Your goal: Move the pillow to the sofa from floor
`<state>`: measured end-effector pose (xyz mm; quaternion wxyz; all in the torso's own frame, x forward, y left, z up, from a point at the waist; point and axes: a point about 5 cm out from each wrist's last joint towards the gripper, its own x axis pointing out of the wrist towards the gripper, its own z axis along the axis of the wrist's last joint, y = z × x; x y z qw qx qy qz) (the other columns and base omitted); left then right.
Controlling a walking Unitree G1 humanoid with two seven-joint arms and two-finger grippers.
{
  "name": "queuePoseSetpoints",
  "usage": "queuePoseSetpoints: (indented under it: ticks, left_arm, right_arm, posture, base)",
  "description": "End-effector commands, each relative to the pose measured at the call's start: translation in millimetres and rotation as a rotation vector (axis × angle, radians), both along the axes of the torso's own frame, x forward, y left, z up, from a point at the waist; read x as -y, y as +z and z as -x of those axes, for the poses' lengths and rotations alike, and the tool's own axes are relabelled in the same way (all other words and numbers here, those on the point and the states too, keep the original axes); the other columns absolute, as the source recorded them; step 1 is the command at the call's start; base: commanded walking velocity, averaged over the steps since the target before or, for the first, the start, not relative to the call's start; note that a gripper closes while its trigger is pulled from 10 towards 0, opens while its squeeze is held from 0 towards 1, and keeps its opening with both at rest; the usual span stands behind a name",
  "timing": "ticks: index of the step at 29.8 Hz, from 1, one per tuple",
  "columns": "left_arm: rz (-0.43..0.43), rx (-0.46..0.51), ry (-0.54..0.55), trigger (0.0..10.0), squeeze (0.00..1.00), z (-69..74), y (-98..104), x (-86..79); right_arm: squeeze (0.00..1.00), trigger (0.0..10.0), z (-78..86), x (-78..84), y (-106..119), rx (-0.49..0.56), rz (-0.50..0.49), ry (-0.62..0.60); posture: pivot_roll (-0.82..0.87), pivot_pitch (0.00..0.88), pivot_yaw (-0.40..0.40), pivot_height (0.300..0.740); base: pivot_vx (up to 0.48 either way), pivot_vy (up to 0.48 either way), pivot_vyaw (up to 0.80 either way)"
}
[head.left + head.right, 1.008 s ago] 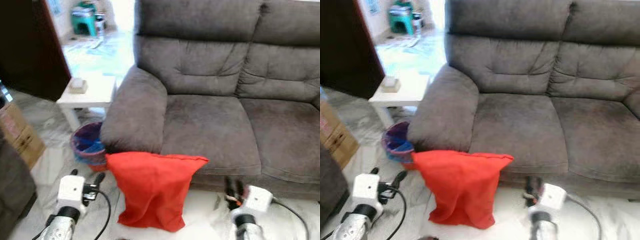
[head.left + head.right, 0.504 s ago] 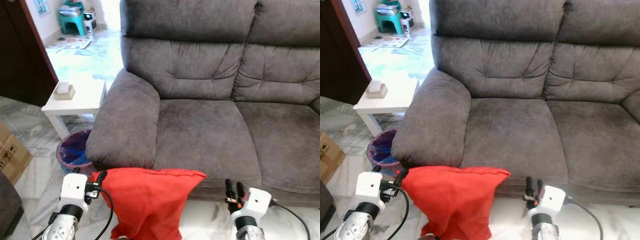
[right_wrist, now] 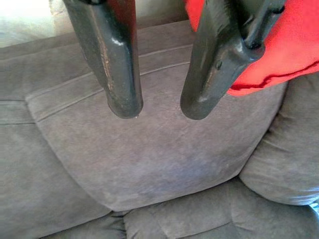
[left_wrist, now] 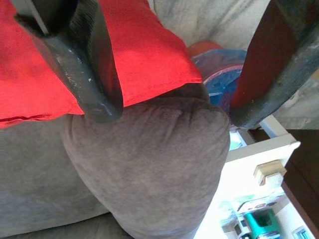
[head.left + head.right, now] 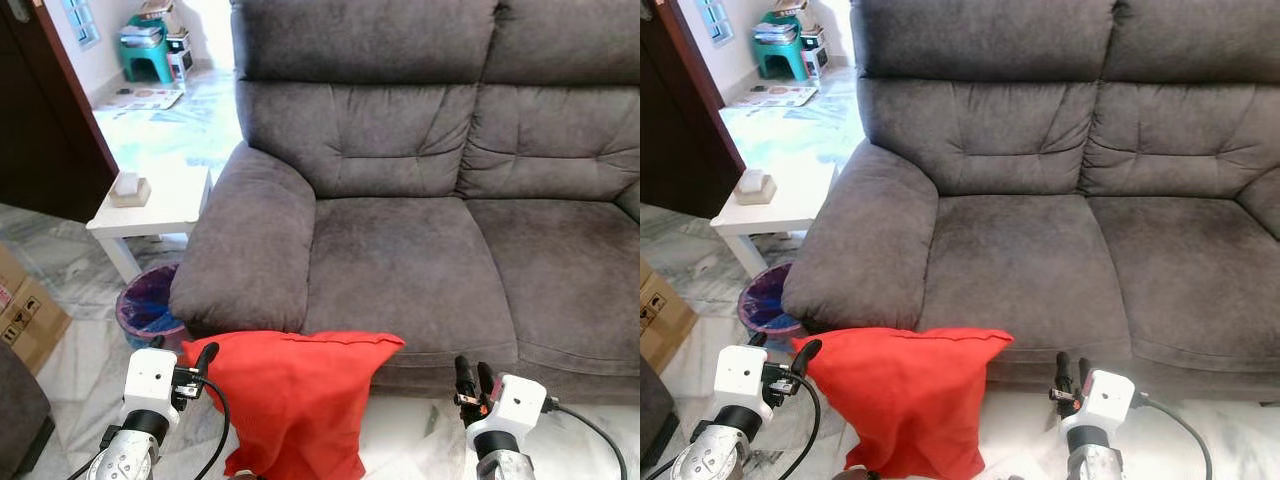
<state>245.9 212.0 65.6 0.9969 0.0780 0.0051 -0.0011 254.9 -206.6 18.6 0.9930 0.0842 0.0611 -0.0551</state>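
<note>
Black fingers of left hand sit wide apart, holding nothing, tips touching or just short of the red pillow at its upper corner nearest the sofa armrest. Right hand also empty, fingers set narrower, near the pillow's far corner but apart from it. Pillow stands on the floor, propped vs the sofa's front edge below the seat cushion, long top edge running across btwn both hands. Left hand is nearer; seat lies just above and beyond the pillow.
</note>
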Motion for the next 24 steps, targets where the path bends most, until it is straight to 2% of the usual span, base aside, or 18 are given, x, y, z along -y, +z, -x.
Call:
queuePoseSetpoints:
  ticks: [1,20,24]
  left_arm:
    - [-0.02,-0.01,0.011,10.0,0.0,3.3,-1.3,-4.3]
    - [-0.025,0.0,0.022,10.0,0.0,3.3,-0.1,-4.7]
    - [-0.044,0.005,0.024,10.0,0.0,3.5,0.4,-4.7]
  right_arm:
    - [0.0,10.0,0.2,-4.2,-1.7,-0.009,0.02,0.021]
    - [0.0,10.0,-1.4,-5.6,-1.8,-0.007,0.003,0.021]
    - [0.0,10.0,-1.1,-3.9,-1.5,0.001,-0.017,0.006]
  posture:
    - [-0.01,0.106,0.031,0.637]
    - [-0.01,0.105,0.028,0.637]
    - [-0.01,0.105,0.028,0.637]
  base:
    - [0.0,0.0,0.8]
    - [0.0,0.0,0.8]
    - [0.0,-0.065,0.0]
